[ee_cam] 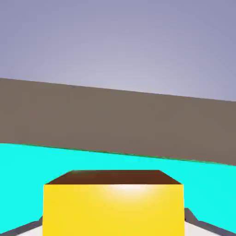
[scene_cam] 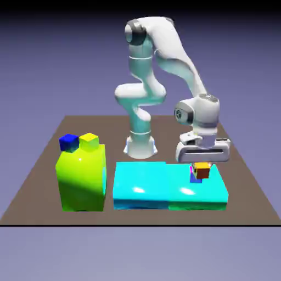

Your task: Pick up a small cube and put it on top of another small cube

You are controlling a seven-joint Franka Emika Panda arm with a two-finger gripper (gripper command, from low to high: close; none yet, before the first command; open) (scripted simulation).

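Orange shows on the front of the small cube [scene_cam: 203,171] that I have in my gripper [scene_cam: 202,163], right of the middle in the exterior view. My two fingers are closed in on its sides, with just the cube between them. The other small cube [scene_cam: 195,178], pink on top and blue on its side, sits a bit lower and to the left of mine, on the cyan block [scene_cam: 214,189]. Mine hides part of it. I can't tell if the two touch. On the left of the frame, a dark blue cube [scene_cam: 69,142] and a yellow-green cube [scene_cam: 89,141] sit on the big green block [scene_cam: 82,181]. In the hand view, my cube is big at the bottom middle, with a yellow face toward me and a dark brown side above it. Grey bits of my fingers peek out at its lower left and lower right. I think it could go wrong if I let go too far to one side, as my cube might tip off. If I go down too soon, I might bump the lower cube away. My cube looks flat, not tipped, with its yellow face up. All its sides look about the same, so I see no long axis.
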